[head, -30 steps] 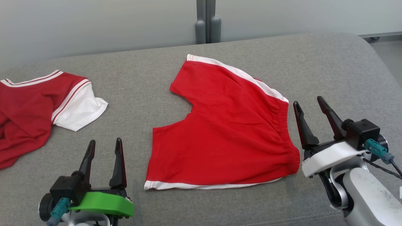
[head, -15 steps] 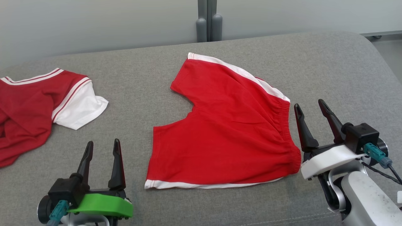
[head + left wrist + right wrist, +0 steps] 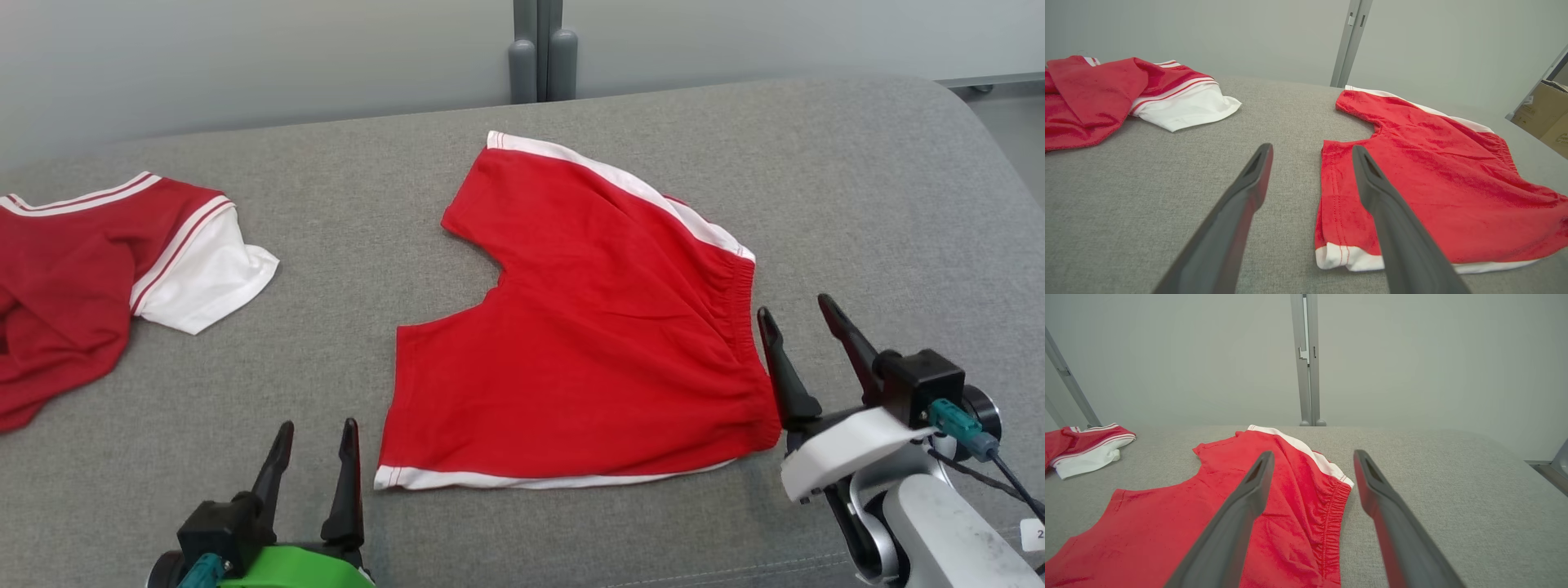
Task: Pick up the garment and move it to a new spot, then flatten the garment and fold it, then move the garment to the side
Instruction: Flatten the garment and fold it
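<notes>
Red shorts lie flat at the centre of the grey cushion, waistband to the right, legs to the left. Left gripper, fingers spread and empty, hovers by the near-left leg corner. Right gripper, likewise spread and empty, stands just beside the waistband. A red-and-white shirt lies crumpled at the left.

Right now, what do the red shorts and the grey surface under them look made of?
Red shorts: soft matte knit, probably cotton jersey; it lies in soft wrinkles, with a gathered elastic waistband and stitched white trim. Grey surface: matte woven upholstery, heathered; fine weave shows up close, and the rounded edge suggests padding underneath.
</notes>
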